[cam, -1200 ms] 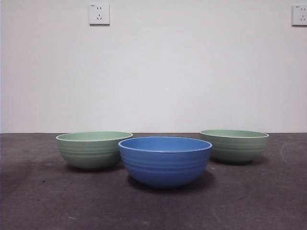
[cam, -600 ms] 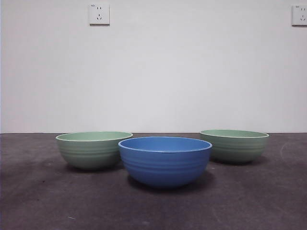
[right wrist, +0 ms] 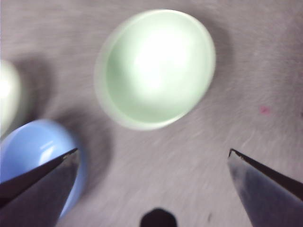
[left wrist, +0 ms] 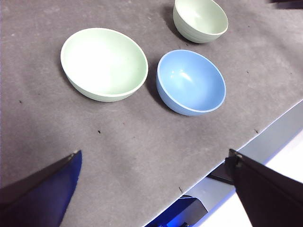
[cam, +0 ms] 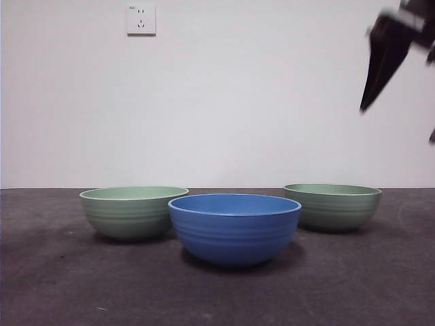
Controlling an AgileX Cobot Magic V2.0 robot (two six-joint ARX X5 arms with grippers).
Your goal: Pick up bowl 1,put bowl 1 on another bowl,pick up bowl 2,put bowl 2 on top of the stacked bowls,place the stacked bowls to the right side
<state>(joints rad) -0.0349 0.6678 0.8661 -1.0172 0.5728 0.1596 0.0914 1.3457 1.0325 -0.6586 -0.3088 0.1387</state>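
Note:
Three ribbed bowls stand apart on the dark table. The blue bowl [cam: 234,229] [left wrist: 191,81] [right wrist: 38,161] is nearest the front, between a pale green bowl [cam: 133,212] [left wrist: 104,64] on the left and a second pale green bowl [cam: 332,206] [left wrist: 200,19] [right wrist: 156,68] on the right. My right gripper [cam: 397,122] [right wrist: 153,151] hangs high at the upper right, above the right green bowl, open and empty. My left gripper [left wrist: 155,153] is open too, held high over the table near its edge, and does not show in the front view.
A white wall with a socket [cam: 141,20] stands behind the table [cam: 61,272]. In the left wrist view the table's edge [left wrist: 246,142] runs close to the blue bowl.
The right gripper has come into the front view at the upper right, hiding the right wall socket. The three bowls have not moved.

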